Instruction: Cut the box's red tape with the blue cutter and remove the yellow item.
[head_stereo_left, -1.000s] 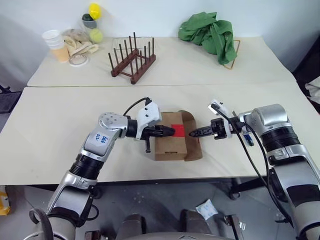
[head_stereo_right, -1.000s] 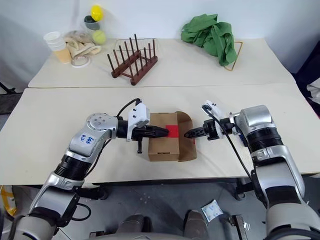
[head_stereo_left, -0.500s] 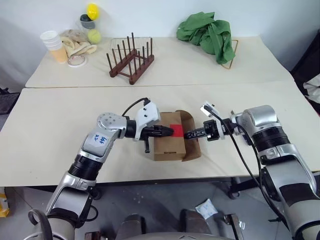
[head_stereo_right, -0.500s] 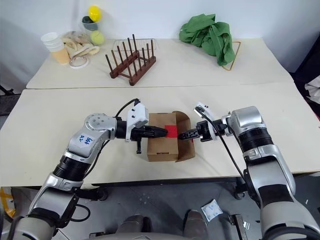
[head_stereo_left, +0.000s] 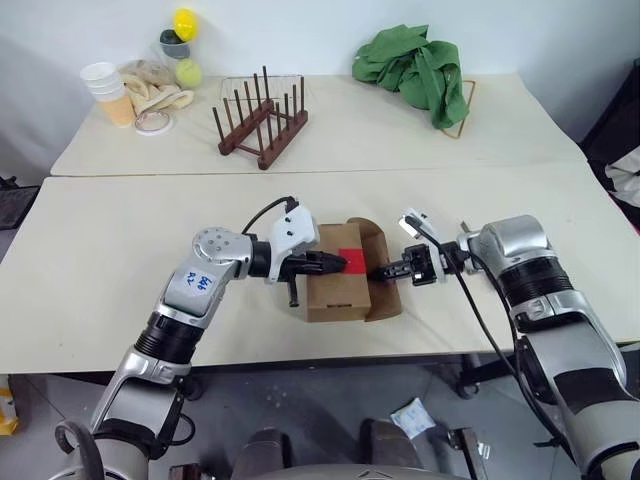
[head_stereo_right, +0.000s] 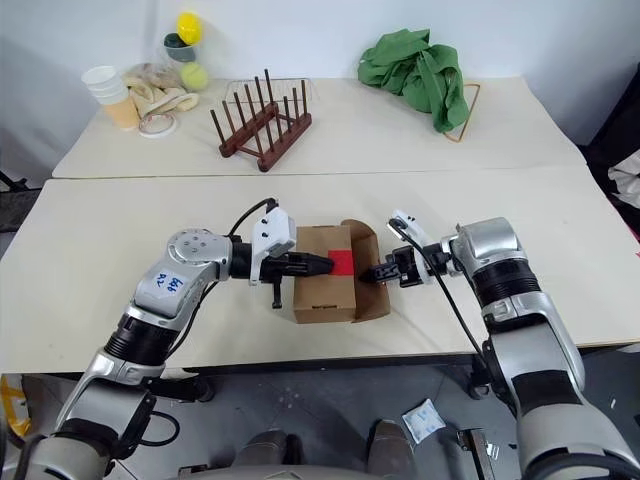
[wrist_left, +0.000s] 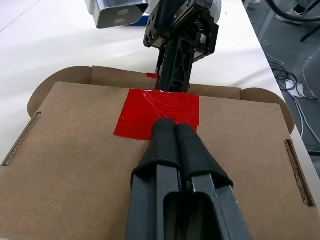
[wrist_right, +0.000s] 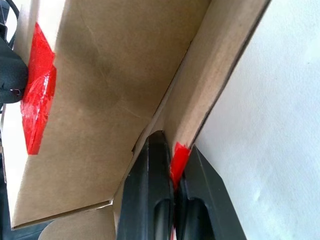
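Box (head_stereo_left: 338, 283) sits near the front edge of the near table (head_stereo_left: 100, 260), about midway along it, top face up, one side flap (head_stereo_left: 384, 270) hanging open on the robot's right.

Red tape (wrist_left: 159, 112) lies on the box top at the edge next to that flap.

Left claw (wrist_left: 171, 131): fingers pressed together, nothing between them, tips resting on the near edge of the red tape, pointing across the box top toward the right arm.

Right claw (wrist_right: 169, 155): fingers closed onto a small red strip of tape (wrist_right: 177, 159) at the edge of the open flap, nipping flap edge and tape together. It comes in from the box's right side, tips opposite the left claw's, the tape patch between them.

Blue cutter and yellow item: cannot tell where they are.

Far table (head_stereo_left: 330, 130), beyond the seam: wooden peg rack (head_stereo_left: 262, 122) near its middle, green cloth (head_stereo_left: 420, 65) toward the back right, stacked cups (head_stereo_left: 108, 88), tape roll (head_stereo_left: 152, 121), tennis ball (head_stereo_left: 187, 70) and yellow ball (head_stereo_left: 185, 21) at the back left corner.
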